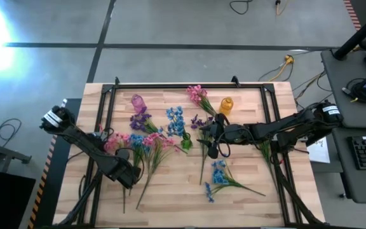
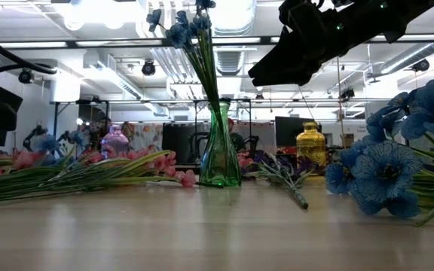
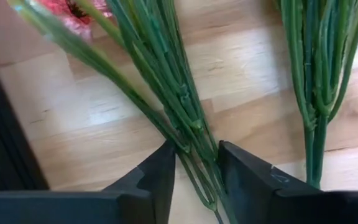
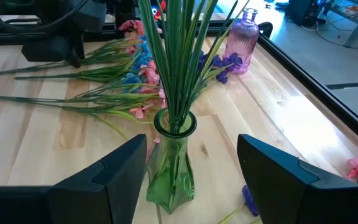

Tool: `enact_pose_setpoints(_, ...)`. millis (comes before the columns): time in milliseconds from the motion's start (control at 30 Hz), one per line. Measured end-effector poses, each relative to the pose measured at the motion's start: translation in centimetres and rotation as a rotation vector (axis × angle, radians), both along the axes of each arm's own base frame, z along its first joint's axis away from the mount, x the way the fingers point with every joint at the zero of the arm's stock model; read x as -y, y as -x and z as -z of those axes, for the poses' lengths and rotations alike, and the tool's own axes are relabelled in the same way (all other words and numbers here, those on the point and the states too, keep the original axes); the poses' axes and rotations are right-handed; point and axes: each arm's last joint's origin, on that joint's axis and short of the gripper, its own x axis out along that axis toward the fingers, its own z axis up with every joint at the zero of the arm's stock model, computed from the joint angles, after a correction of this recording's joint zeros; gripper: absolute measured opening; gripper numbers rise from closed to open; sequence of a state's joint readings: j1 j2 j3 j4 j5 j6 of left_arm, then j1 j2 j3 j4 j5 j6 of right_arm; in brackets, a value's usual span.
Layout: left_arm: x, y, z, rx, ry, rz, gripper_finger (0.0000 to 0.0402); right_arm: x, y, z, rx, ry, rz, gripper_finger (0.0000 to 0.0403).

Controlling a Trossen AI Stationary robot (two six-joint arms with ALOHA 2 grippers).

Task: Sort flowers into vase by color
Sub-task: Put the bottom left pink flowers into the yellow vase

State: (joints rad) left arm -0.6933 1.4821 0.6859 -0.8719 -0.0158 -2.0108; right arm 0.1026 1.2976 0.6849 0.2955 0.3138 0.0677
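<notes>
Green stems (image 3: 188,118) run between the two dark fingers (image 3: 160,174) of the left gripper (image 3: 196,171), which squeeze in on them down on the wooden table (image 1: 246,203). Pink and blue flowers (image 1: 135,143) lie flat there. Blue flowers (image 1: 175,121) stand in the green vase (image 4: 169,162). The right gripper (image 4: 191,168) hangs just beside that vase, fingers wide apart. More blue flowers (image 1: 218,178) lie nearby.

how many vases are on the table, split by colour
green vase: 1
purple vase: 1
amber vase: 1
total: 3
</notes>
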Motion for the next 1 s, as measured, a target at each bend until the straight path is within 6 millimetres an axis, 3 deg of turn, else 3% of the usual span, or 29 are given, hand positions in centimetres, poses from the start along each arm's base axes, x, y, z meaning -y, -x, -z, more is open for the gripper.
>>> enact_pose_setpoints(533, 0.1, -0.1, -0.2, 0.003, 0.002, 0.028, 0.0006, 0.0, 0.0, 0.0, 0.001, -0.002, 0.001, 0.0244)
enact_pose_setpoints(667, 0.1, 0.0, -0.6, -0.028, 0.005, 0.031, 0.0003, 0.0, 0.0, 0.0, 0.001, -0.001, 0.001, 0.0244)
enact_pose_setpoints(833, 0.6, -0.3, -2.4, -0.077, 0.056, 0.030, 0.0000, 0.0, 0.0, 0.0, 0.001, 0.000, 0.000, 0.0244)
enact_pose_setpoints(1000, 0.8, -0.6, -5.8, -0.098, 0.043, 0.064, 0.0000, 0.0, 0.0, 0.0, 0.000, 0.001, 0.000, 0.0244)
